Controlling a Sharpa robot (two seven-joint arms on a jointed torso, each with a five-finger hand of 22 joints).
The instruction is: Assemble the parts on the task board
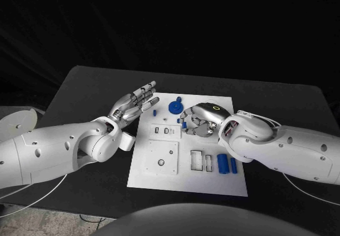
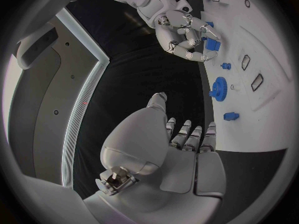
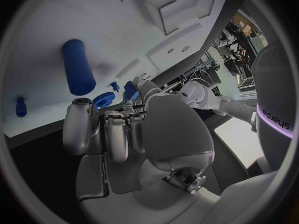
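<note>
The white task board point(image 1: 212, 184) lies in the middle of the black table. My right hand point(image 1: 202, 118) hovers over its far half with fingers curled, pinching a small blue block point(image 2: 212, 45), also seen at its fingertips as a blue block point(image 3: 131, 90). My left hand point(image 1: 134, 105) is raised beside the board's far left edge, fingers spread and straight, holding nothing. A blue gear point(image 1: 175, 106) and a small blue piece point(image 1: 155, 112) sit on the far part of the board. Two blue cylinders point(image 1: 227, 164) lie side by side near its right edge.
A raised white square plate point(image 1: 161, 157) with a hole sits on the board's near left, with rectangular slots point(image 1: 201, 160) beside it. A small blue peg point(image 2: 225, 65) stands near the gear point(image 2: 219, 87). Bare black table point(image 1: 85, 88) surrounds the board.
</note>
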